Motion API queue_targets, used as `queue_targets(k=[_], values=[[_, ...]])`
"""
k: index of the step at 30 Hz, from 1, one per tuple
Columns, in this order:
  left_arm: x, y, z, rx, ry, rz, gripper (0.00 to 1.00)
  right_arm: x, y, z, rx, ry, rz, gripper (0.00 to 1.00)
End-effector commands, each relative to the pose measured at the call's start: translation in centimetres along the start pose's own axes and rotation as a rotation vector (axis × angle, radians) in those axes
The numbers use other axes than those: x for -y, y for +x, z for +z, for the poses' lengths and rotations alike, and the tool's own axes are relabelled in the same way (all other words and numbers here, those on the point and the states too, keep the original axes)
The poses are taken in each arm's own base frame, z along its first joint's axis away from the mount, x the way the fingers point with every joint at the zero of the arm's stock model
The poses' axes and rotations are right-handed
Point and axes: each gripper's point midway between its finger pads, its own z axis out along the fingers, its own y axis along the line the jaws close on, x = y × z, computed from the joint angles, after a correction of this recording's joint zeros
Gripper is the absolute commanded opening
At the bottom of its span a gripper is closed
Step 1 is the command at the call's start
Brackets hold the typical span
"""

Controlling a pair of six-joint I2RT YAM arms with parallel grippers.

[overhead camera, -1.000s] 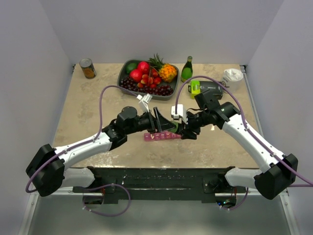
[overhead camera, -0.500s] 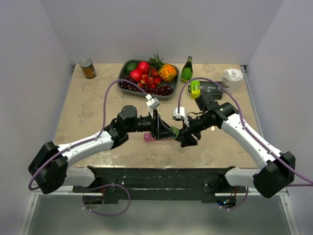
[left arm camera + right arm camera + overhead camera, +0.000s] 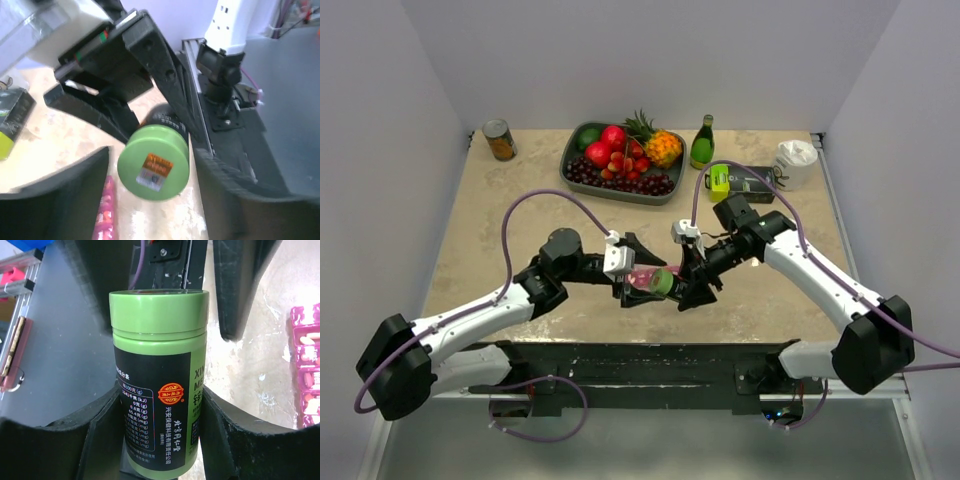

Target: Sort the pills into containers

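**Lining up the cap for the left pincer**

The right pincer is clamped on the dark body of the bottle. It holds the bottle, apparently raised off the table, with its long axis roughly level and the green cap turned toward the left arm. The left pincer meets that cap end-on. In its wrist view the round cap face sits squarely between the two fingers, which stand spread on either side of the rim. A thin gap shows on one side; whether the other finger touches cannot be told.

The organizer lies flat on the table just below and beside the bottle, under the spot where the two pincers meet. In the right wrist view its strip runs alongside the bottle, roughly parallel to it, with pale pills in a few compartments. From above only a pink patch shows between the left fingers, and whether the lids are up cannot be told.

The step in hand looks like opening the bottle. That depends on the bottle's axis pointing straight into the left pincer, which is the nearer and the free one. If the fingers closed off-centre, they could skew the cap.
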Motion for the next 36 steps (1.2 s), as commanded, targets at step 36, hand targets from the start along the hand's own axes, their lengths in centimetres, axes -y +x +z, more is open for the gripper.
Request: queue_targets(k=[36], values=[[-6.9, -4.1, -1.6, 0.273, -0.562, -0.895, 0.98, 5.1, -1.7, -4.8, -0.183, 0.415, -0.269, 0.00]])
